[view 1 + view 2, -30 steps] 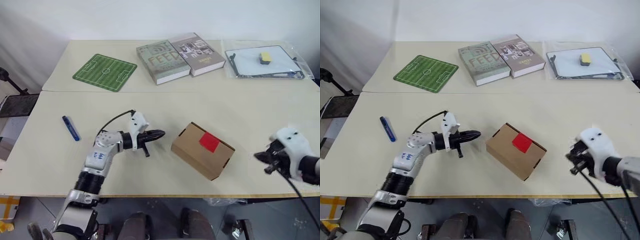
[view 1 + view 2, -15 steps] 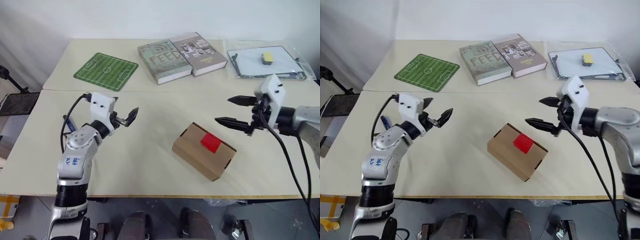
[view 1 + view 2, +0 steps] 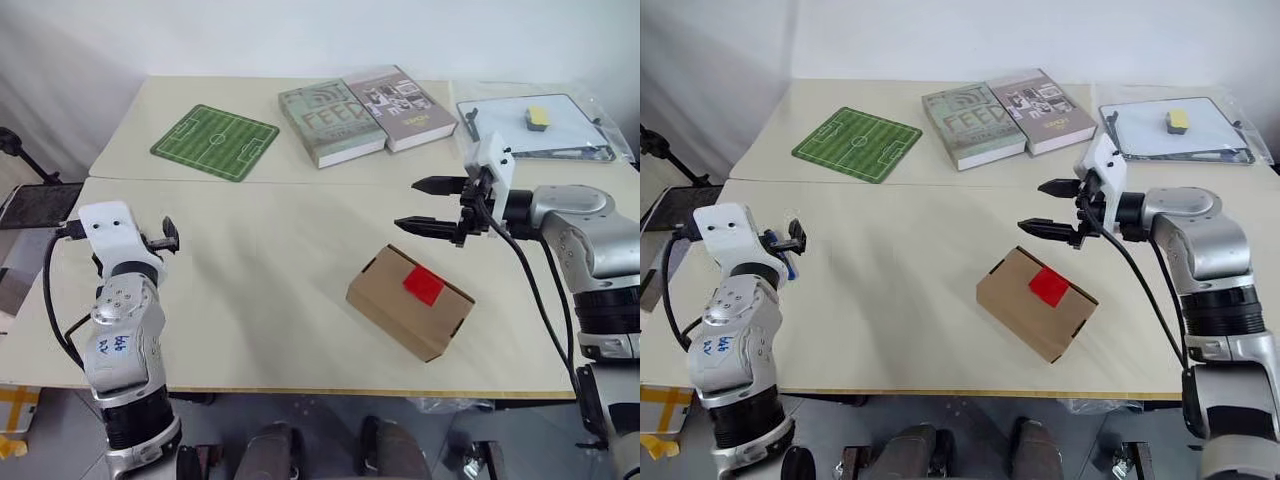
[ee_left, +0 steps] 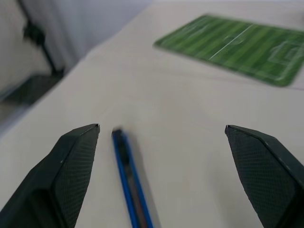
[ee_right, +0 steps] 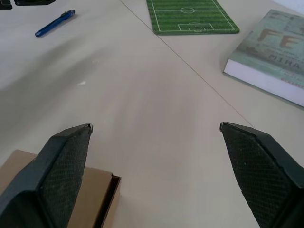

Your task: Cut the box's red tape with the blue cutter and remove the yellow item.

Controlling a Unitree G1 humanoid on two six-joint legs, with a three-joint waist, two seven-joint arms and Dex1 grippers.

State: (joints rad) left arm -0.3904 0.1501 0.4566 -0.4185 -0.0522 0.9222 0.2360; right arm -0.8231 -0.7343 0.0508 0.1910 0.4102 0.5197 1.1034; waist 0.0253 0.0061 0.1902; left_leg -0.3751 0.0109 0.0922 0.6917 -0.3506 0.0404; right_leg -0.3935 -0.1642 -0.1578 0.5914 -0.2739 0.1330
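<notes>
Both my grippers, left (image 4: 156, 166) and right (image 3: 425, 205), spread wide, empty. Cutter (image 4: 129, 183) off-centre between left fingers; closing now risks nudging it aside. Box (image 3: 410, 300) untouched.

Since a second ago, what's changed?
Both grippers opened their fingers. The left gripper swung from beside the box out to the table's left edge, over the blue cutter. The right gripper rose from the near right edge to above the box. Box, red tape, cutter and books stayed put.
</notes>
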